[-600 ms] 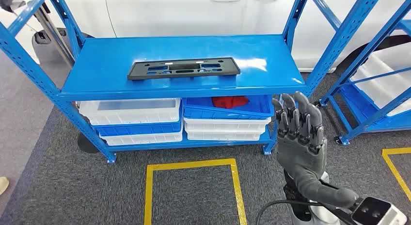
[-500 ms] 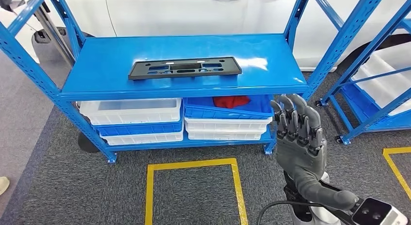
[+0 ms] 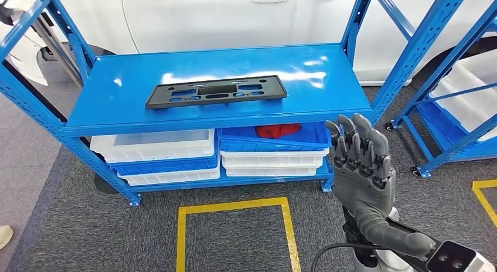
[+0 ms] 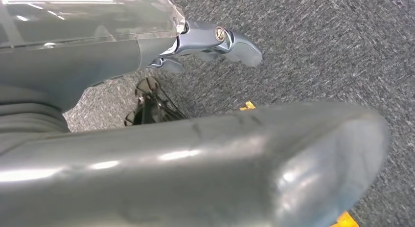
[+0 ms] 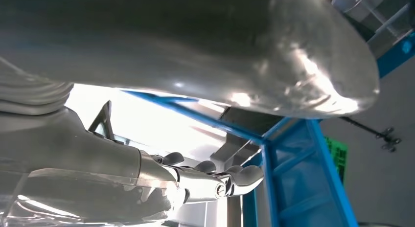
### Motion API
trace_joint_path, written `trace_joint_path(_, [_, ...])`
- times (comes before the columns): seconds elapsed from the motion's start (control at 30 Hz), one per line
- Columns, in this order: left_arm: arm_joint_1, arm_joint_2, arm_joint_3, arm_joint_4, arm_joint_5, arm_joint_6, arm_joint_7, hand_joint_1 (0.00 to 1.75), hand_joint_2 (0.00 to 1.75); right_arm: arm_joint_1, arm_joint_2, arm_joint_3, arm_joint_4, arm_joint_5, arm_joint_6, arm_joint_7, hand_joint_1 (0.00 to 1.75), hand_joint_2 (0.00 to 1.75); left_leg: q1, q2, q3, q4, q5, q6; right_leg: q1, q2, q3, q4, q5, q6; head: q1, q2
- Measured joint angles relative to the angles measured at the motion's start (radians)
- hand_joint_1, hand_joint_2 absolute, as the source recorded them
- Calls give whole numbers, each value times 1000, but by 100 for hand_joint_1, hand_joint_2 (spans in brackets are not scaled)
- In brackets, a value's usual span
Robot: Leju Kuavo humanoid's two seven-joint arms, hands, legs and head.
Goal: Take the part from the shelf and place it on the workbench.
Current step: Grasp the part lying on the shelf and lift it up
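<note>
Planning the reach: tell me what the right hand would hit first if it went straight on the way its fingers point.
Probably the blue shelf: the right hand is raised with its fingers aimed at the front edge near the corner post. The black part lies off toward the robot's left. Depth is unclear.

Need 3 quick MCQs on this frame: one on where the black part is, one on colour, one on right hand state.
1. Where does the flat black plastic part with cut-outs lie?
A. on the top board of the blue metal shelf
B. in a white bin
C. on the carpet

2. What colour is the tape square on the grey carpet before the shelf?
A. red
B. yellow
C. white

3. What state is the right hand in?
A. holds the black part
B. rests on the shelf
C. raised, holds nothing, fingers extended

Answers: 1 A, the part lies flat on the top board, above the bins. 2 B, the head view shows a yellow outline. 3 C, the hand stands apart from the shelf with nothing in it.
</note>
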Motion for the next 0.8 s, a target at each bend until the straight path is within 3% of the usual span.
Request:
trace_joint_path(0.03, [1,0,0,0,0,-1,0,0,0,0,-2,4,4,8,-16,0,0,0,4,0,3,-35,34,-4,-2,1,9,0,-7,3,0,0])
trace_joint_path(0.1, [1,0,2,0,1,-2,0,0,0,0,-8,14,14,24,-49,0,0,0,10,1,40,-163,125,-9,-6,1,29,2,-21,13,0,0])
trace_joint_path(0.17, [0,0,4,1,0,-4,-1,0,0,-2,-16,24,28,34,-78,0,0,0,6,3,65,-247,157,-1,-7,1,37,4,-33,25,0,0])
trace_joint_path(0.27, [1,0,5,1,0,-9,-4,0,0,-4,-28,37,50,38,-106,1,0,0,1,4,69,-256,155,26,-6,0,39,3,-46,47,0,0])
trace_joint_path(0.33, [2,-1,6,1,0,-15,-6,0,0,-6,-36,41,61,43,-118,0,0,0,4,3,77,-261,153,40,-7,-1,31,33,-65,57,0,0])
trace_joint_path(0.37, [1,-1,6,1,1,-17,-6,0,0,-7,-39,43,67,47,-125,0,0,0,4,3,83,-264,150,45,-9,-1,9,79,-86,60,0,0])
trace_joint_path(0.47, [0,-1,5,1,1,-21,-7,0,0,-4,-45,51,88,57,-139,0,0,0,-1,3,95,-264,136,56,-8,-1,-117,279,-151,63,0,0])
trace_joint_path(0.5, [0,-1,5,1,1,-21,-8,0,0,-2,-47,53,94,58,-140,0,0,0,-3,2,102,-264,130,57,-8,-1,-145,308,-144,62,0,0])
trace_joint_path(0.53, [1,-1,6,1,1,-21,-10,0,0,0,-48,55,98,55,-140,0,0,0,-5,1,111,-264,123,58,-8,-1,-153,297,-114,59,0,0])
trace_joint_path(0.6, [1,-3,6,1,1,-22,-16,0,0,5,-49,58,105,48,-139,0,0,0,-8,-1,133,-264,107,56,-4,-1,-121,181,-18,47,0,0])
trace_joint_path(0.63, [1,-4,6,2,2,-22,-19,0,0,7,-49,60,108,43,-139,0,0,0,-11,-2,142,-264,98,53,-1,-1,-97,116,18,39,0,0])
trace_joint_path(0.67, [1,-6,7,3,2,-22,-21,0,0,9,-49,61,110,40,-139,0,0,0,-13,-2,147,-263,90,49,2,-2,-79,67,36,34,0,0])
trace_joint_path(0.8, [-1,-9,7,4,2,-27,-29,0,0,16,-49,63,117,10,-124,0,0,0,-14,9,163,-269,71,27,5,8,-57,21,25,19,0,0])
